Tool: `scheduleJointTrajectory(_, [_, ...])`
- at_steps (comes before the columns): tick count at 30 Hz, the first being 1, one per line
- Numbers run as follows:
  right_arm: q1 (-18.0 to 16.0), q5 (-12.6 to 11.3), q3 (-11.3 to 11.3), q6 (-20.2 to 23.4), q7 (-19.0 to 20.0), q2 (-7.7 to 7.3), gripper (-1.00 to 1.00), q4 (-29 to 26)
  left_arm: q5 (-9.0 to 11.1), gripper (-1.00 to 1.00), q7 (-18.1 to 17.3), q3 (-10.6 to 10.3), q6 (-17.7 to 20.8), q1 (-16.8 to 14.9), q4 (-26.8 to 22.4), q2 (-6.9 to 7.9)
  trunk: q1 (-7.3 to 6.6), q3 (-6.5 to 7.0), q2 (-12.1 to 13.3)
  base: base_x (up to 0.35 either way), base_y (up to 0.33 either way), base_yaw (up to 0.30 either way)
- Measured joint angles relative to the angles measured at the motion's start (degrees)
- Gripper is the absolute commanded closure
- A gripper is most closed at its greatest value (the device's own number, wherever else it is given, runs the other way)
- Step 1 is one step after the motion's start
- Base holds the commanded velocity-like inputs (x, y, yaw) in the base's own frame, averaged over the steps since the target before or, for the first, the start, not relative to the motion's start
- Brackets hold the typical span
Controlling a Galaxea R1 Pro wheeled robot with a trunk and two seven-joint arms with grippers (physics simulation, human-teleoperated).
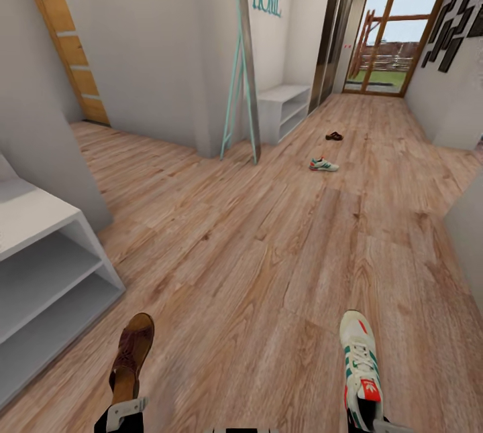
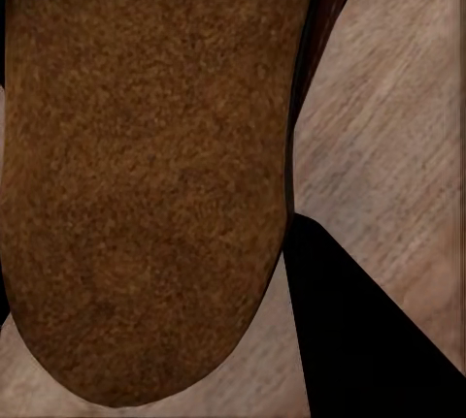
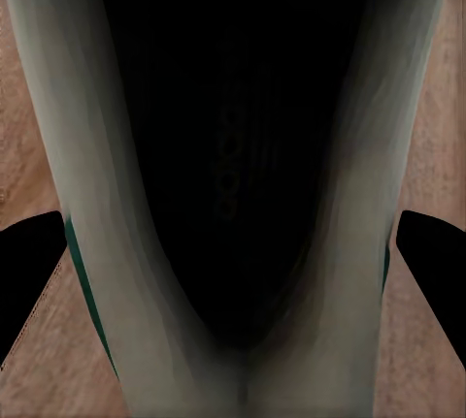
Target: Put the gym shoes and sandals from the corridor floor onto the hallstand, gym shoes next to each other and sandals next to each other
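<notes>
Here the left hand point(image 1: 127, 413) grips a sandal point(image 1: 132, 352) and the right hand point(image 1: 365, 423) a sneaker point(image 1: 359, 366), both held beyond the hands, above the floor point(image 1: 255, 252).

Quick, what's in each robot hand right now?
Left gripper: shut on a brown sandal.
Right gripper: shut on a gym shoe.

A brown leather slip-on sandal point(image 1: 132, 352) sits in the left hand point(image 1: 124, 413) and a white lace-up sneaker with green stripes point(image 1: 359, 362) in the right hand point(image 1: 376, 423), both above the wood-grain plank floor point(image 1: 255, 252). A pale shelf unit point(image 1: 47, 265) stands left. Far ahead on the floor, a second striped sneaker point(image 1: 323, 165) lies before a second brown sandal point(image 1: 334, 136).
</notes>
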Motion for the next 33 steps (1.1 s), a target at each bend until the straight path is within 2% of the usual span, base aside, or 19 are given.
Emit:
scheduleJointTrajectory(3, [0.0,0.0,0.0,0.0,0.0,0.01,1.0,0.0,0.0,1.0,0.0,0.0,0.0,0.0,0.0,0.0,-0.08,0.93,0.0,0.0,0.0,-0.008])
scheduleJointTrajectory(16, [0.0,0.0,0.0,0.0,0.0,0.01,1.0,0.0,0.0,1.0,0.0,0.0,-0.4,0.0,0.3,-0.08,-0.07,2.1,0.0,-0.008,0.0,-0.001])
scheduleJointTrajectory(24, [0.0,0.0,0.0,0.1,-0.1,0.22,1.0,0.0,0.1,1.0,0.0,0.0,-2.1,0.0,0.3,-0.09,-0.04,2.35,0.0,-0.284,0.002,0.036])
scheduleJointTrajectory(33, [0.0,0.0,0.0,0.1,-0.1,0.35,1.0,0.0,0.3,1.0,0.0,0.0,-2.2,0.0,0.2,-0.05,-0.04,2.36,0.0,-0.314,0.123,0.246])
